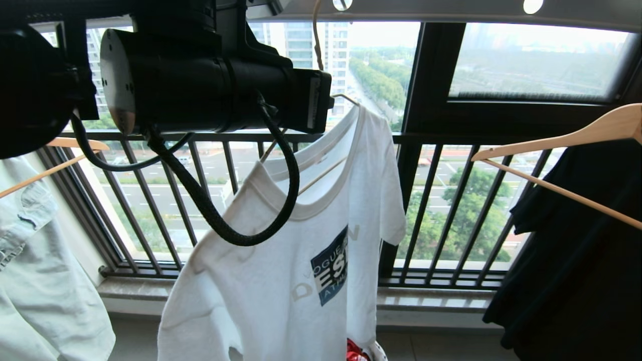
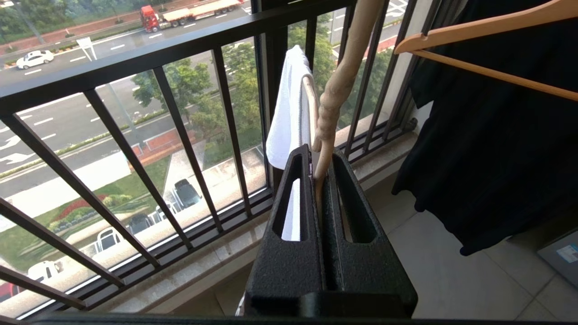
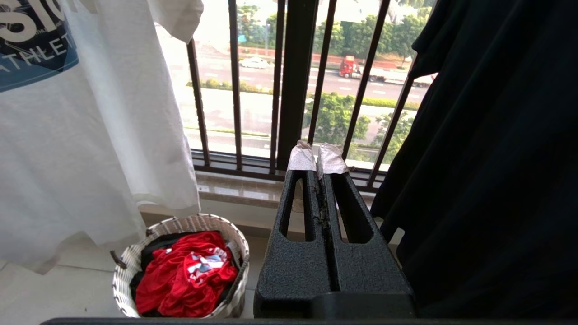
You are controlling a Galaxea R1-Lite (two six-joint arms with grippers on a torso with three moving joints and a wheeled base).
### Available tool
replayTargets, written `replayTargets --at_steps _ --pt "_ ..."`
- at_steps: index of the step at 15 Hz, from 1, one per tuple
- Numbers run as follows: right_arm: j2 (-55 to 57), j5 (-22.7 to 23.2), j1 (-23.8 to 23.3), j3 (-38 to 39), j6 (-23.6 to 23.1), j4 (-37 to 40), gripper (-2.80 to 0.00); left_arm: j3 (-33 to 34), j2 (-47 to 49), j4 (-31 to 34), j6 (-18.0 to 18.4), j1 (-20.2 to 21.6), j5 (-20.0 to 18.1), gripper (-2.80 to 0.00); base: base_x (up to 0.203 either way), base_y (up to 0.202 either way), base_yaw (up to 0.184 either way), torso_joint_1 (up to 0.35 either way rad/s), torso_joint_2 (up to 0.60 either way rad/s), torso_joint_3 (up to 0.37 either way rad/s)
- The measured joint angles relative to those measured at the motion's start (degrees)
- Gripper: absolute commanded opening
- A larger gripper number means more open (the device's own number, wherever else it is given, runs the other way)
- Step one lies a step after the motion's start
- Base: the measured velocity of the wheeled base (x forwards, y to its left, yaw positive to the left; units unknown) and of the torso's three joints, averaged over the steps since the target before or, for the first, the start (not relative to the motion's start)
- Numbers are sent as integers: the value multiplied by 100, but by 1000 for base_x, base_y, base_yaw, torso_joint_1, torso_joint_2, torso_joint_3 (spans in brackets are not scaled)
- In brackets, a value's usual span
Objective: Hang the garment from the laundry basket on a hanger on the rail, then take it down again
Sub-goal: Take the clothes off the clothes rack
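- The garment [image 1: 301,260] carries a dark blue chest print [image 1: 331,273]; white letters "ES" and part of "ATHLE" show, with "VOGUE" along its edge.
- Pale letters "D" and "N" sit on the white cloth beside it.

The rail [image 1: 451,10], a grey bar pierced with round holes, runs across the top of the head view. From it the cream wire hanger [image 1: 317,45] hangs at upper centre. Below, the pale tiled floor [image 3: 54,284] carries the white woven laundry basket [image 3: 180,266] at the right wrist view's lower left, holding red cloth [image 3: 180,275].
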Motion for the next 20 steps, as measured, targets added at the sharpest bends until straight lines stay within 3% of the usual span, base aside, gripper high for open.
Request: replayTargets --at_steps 13,17,20 --pt "9 0 2 -1 0 -2 -280 312 -832 67 0 -30 171 -280 0 0 0 0 0 0" --pt "2 7 0 -32 -22 -6 -280 483 -1349 659 -36 -30 137 -280 0 0 0 0 0 0" --pt "27 63 0 -534 -13 256 -280 916 -1739 689 -59 -30 126 -280 0 0 0 0 0 0"
